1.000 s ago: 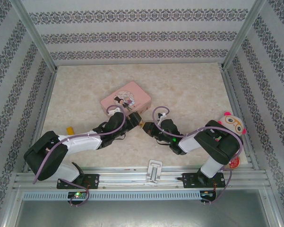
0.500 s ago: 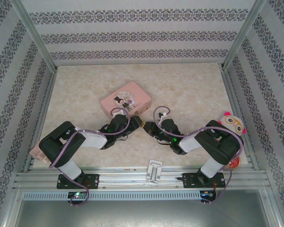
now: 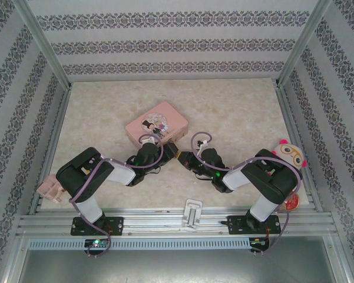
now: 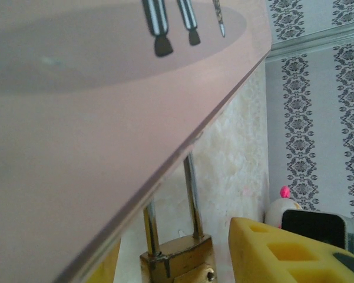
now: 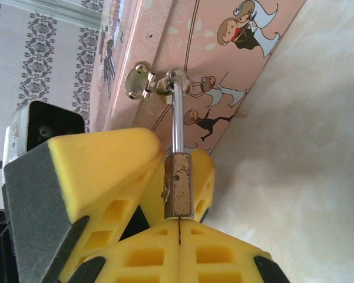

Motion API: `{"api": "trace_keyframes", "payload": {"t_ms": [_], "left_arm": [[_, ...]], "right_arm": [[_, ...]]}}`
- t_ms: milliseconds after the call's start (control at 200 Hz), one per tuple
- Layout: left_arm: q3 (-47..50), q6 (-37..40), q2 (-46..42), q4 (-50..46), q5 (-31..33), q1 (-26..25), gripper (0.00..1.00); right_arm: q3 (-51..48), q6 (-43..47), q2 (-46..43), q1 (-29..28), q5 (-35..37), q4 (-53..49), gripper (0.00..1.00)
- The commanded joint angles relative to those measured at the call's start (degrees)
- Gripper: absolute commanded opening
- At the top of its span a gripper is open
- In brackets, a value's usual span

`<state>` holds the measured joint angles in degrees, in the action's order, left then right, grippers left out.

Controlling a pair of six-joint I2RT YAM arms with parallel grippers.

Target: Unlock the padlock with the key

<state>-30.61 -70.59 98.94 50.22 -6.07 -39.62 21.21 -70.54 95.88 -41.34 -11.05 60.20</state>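
The small brass padlock [image 5: 179, 183] hangs by its thin shackle from the clasp [image 5: 142, 79] of the pink tin [image 3: 156, 122]. My left gripper [image 3: 171, 151] is closing on the padlock body [image 4: 179, 258], with a yellow finger [image 4: 283, 250] on each side of it. In the right wrist view those fingers [image 5: 100, 171] stand open at its two flanks. My right gripper [image 5: 179, 227] meets the padlock's bottom end with its pads shut. A thin dark sliver, the key [image 5: 179, 232], runs from their seam into the lock. Most of the key is hidden.
The tin lies mid-table, its near edge just beyond both grippers. A white clip bracket [image 3: 192, 212] rests on the front rail. An owl toy [image 3: 290, 154] sits at the right edge and a pinkish object [image 3: 50, 190] at the left edge. Patterned walls enclose the table.
The left gripper's jaws have narrowed around the padlock. The left arm's elbow has swung right and up, uncovering the pinkish object at the left edge. The right arm has held still.
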Motion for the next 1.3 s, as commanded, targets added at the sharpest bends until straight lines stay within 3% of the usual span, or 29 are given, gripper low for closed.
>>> {"api": "trace_keyframes", "payload": {"t_ms": [0, 675, 915, 1199, 1294], "left_arm": [[-0.33, -1.04, 1.81, 4.89, -1.10, 1.03, 0.45], [1.45, -3.40, 4.07, 9.87, -5.31, 1.56, 0.00], [5.55, -3.16, -1.36, 7.74, -4.82, 1.56, 0.00], [8.95, 0.36, -14.65, -8.90, 0.09, 1.56, 0.00], [9.81, 0.49, -17.25, -10.52, 1.33, 1.53, 0.00]], "right_arm": [[1.05, -0.60, 1.06, 0.56, 0.06, 4.73, 0.00], [0.85, -1.18, 1.77, 0.91, 0.50, 5.98, 0.00], [0.32, -1.53, 1.18, -0.49, 0.73, 4.66, 0.00], [0.23, -1.09, 1.07, -6.58, 4.25, 3.09, 0.06], [-0.24, -0.83, 0.60, -7.58, 4.79, 3.00, 0.07]]}}
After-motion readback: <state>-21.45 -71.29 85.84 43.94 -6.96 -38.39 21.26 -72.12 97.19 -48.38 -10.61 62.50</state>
